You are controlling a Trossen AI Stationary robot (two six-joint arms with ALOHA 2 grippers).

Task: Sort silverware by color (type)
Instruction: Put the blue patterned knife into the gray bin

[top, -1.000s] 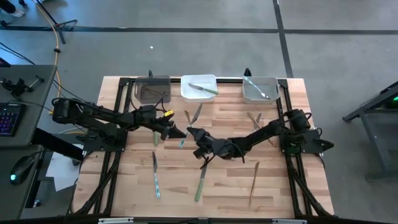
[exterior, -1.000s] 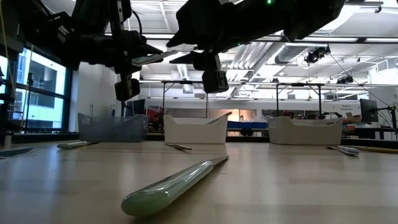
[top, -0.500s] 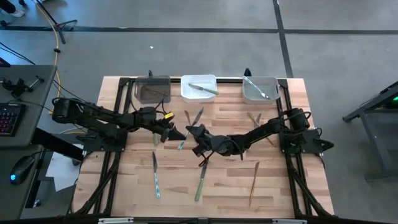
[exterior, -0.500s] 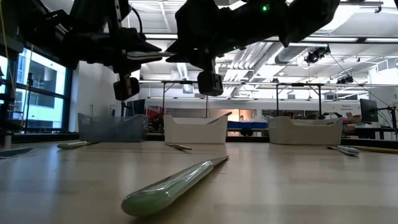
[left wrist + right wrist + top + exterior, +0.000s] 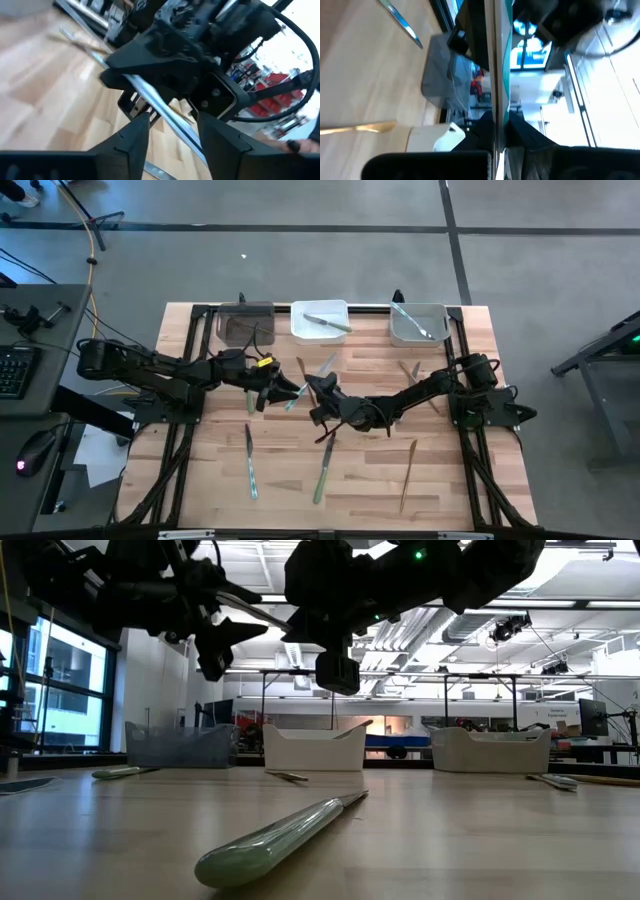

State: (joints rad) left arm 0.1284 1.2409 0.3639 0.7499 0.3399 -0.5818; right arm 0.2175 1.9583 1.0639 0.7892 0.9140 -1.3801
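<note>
I am built almost wholly in matte black. My left arm [image 5: 160, 370] is a chain of chunky dark links ending in the left gripper [image 5: 290, 393], with a yellow tag [image 5: 263, 363] near the wrist and a thin black cable looping off the shoulder end. My right arm [image 5: 430, 388] matches it, running to the right gripper [image 5: 316, 392]. A small green light [image 5: 418, 553] glows on my dark housing. My fingers [image 5: 131, 141] are flat, angular black wedges.
</note>
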